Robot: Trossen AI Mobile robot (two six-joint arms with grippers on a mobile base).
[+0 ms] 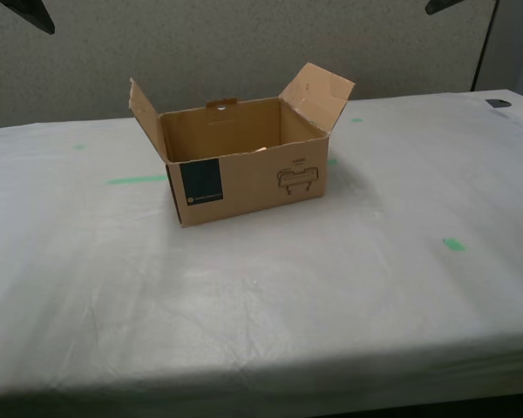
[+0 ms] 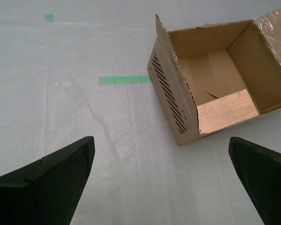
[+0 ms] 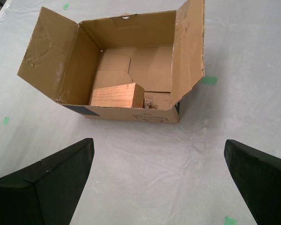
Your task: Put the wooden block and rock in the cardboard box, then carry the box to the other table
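Observation:
The cardboard box [image 1: 244,178] stands open on the other table [image 1: 375,287], which is covered in white cloth, with its flaps spread outward. Inside lies the wooden block [image 3: 117,96] against the wall that carries the blue label, also seen in the second wrist view [image 2: 227,110]. The rock [image 3: 148,102] rests beside the block on the box floor. My first gripper [image 3: 158,141] hangs open and empty above the cloth, short of the box. My second gripper [image 2: 160,140] is open and empty too, off the box's striped side. The exterior view shows only a bit of the block and no rock.
Green tape marks [image 1: 135,180] [image 1: 453,245] dot the wrinkled cloth. A grey partition wall [image 1: 244,43] runs behind the table. Dark arm parts [image 1: 26,13] [image 1: 444,5] show at the exterior view's top corners. The table's front edge crosses the bottom of that view.

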